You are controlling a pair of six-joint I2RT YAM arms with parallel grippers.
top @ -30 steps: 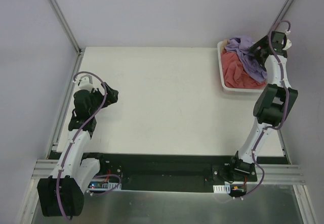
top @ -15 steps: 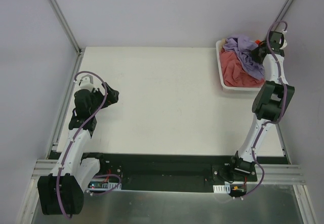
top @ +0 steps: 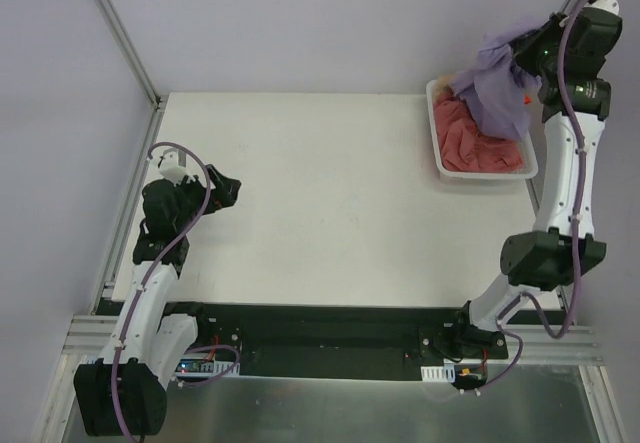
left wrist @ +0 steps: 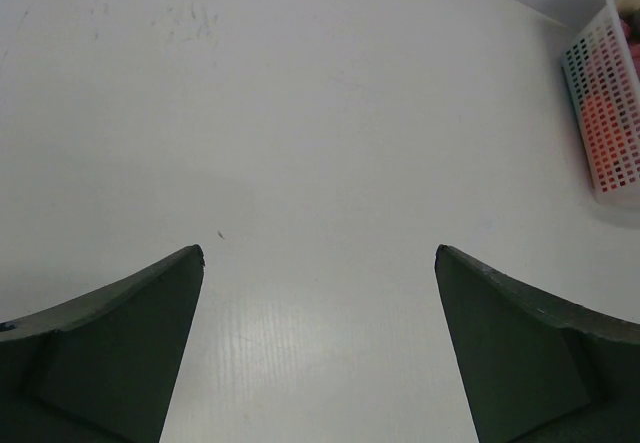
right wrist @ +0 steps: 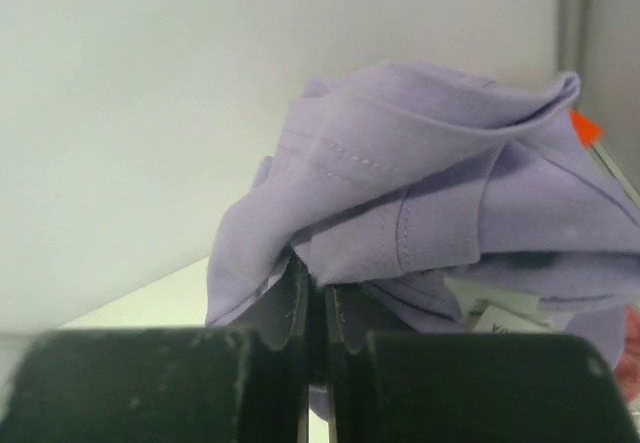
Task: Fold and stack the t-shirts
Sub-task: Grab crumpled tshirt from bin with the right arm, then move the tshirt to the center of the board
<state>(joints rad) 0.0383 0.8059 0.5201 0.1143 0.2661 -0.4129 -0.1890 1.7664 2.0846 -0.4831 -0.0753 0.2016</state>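
Since a second ago, our right arm has been rising and stretching up, pulling the purple shirt [top: 498,85] out of the basket [top: 437,135].

From the top view, we are holding that shirt in the right gripper [top: 530,56], bunched and hanging above the far end of the basket at the far right of the table [top: 330,193]. The pink shirt [top: 478,143] is lying crumpled in the basket beneath it. Our left gripper [top: 228,189] is waiting over the left side of the table, well apart from the cloth.

On the left wrist, we are seeing the left gripper [left wrist: 318,251] with jaws spread wide and nothing between them, bare table [left wrist: 300,113] below, the basket [left wrist: 608,53] far right.

On the right wrist, the right gripper [right wrist: 315,293] is pinching a fold of the purple shirt [right wrist: 420,193], jaws nearly touching. An orange tip [right wrist: 585,125] is peeking out at the right.
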